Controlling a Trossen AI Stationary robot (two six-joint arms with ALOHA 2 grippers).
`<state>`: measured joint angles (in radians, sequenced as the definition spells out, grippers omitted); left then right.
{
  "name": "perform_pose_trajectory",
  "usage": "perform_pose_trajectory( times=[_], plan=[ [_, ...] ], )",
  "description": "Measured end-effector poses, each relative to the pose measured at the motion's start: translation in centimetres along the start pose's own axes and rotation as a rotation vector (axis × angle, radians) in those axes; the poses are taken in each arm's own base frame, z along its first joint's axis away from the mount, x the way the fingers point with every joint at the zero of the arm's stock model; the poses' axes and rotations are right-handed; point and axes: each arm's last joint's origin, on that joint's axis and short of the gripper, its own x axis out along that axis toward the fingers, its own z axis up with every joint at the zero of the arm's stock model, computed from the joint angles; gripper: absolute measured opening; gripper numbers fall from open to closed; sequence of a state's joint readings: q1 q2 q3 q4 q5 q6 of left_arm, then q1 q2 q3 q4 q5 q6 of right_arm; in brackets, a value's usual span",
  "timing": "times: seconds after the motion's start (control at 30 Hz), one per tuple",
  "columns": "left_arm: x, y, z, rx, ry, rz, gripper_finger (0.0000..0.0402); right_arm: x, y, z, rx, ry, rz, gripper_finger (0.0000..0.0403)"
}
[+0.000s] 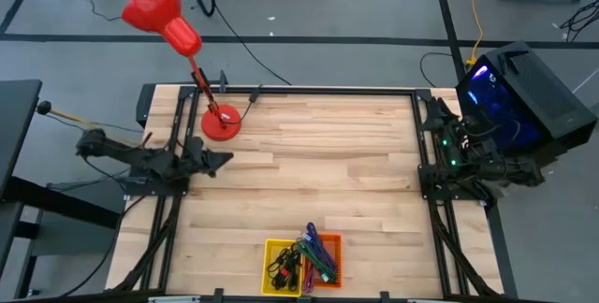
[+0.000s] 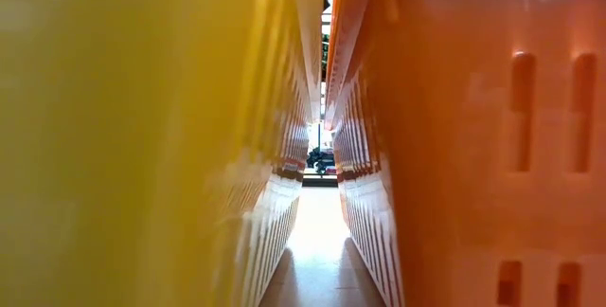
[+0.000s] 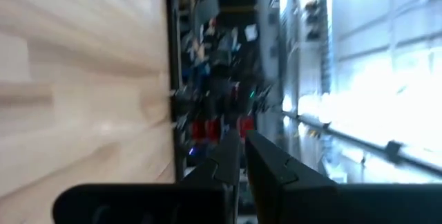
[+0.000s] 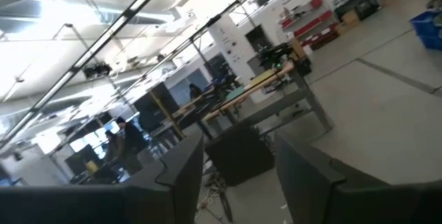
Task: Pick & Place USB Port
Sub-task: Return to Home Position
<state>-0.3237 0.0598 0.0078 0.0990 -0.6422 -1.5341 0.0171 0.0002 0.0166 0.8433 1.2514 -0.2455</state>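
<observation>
A yellow bin (image 1: 271,247) and an orange bin (image 1: 333,243) stand side by side at the table's near edge. A tangle of black, green, purple and blue cables (image 1: 304,258) lies in them. The low view looks between the yellow wall (image 2: 142,136) and the orange wall (image 2: 473,136). My left gripper (image 1: 223,160) is shut and empty over the table's left side, far from the bins; in the left wrist view (image 3: 242,156) its fingers lie together. My right gripper (image 1: 526,173) is open and empty above the table's right edge; the right wrist view (image 4: 238,165) shows it facing the room.
A red desk lamp (image 1: 221,121) stands on its round base at the table's far left, its shade (image 1: 153,6) reaching out beyond the far edge. A black computer case (image 1: 524,93) with blue light sits off the table's right side. Bare wood (image 1: 318,163) spans the table's middle.
</observation>
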Motion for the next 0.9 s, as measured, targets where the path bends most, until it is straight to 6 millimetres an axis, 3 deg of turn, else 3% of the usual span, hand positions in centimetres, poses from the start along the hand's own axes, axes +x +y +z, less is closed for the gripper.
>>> perform_pose_trajectory(
  times=[0.47,0.9],
  plan=[
    [0.3,-0.4,1.8,-0.025,-0.183,-0.050,0.0025,-0.5,0.4,-0.1,0.024,0.057,0.089,0.0178],
    [0.4,-0.4,2.0,-0.020,-0.210,-0.044,0.0025,-0.5,0.4,-0.2,0.015,0.060,0.090,0.0178]
  ],
)
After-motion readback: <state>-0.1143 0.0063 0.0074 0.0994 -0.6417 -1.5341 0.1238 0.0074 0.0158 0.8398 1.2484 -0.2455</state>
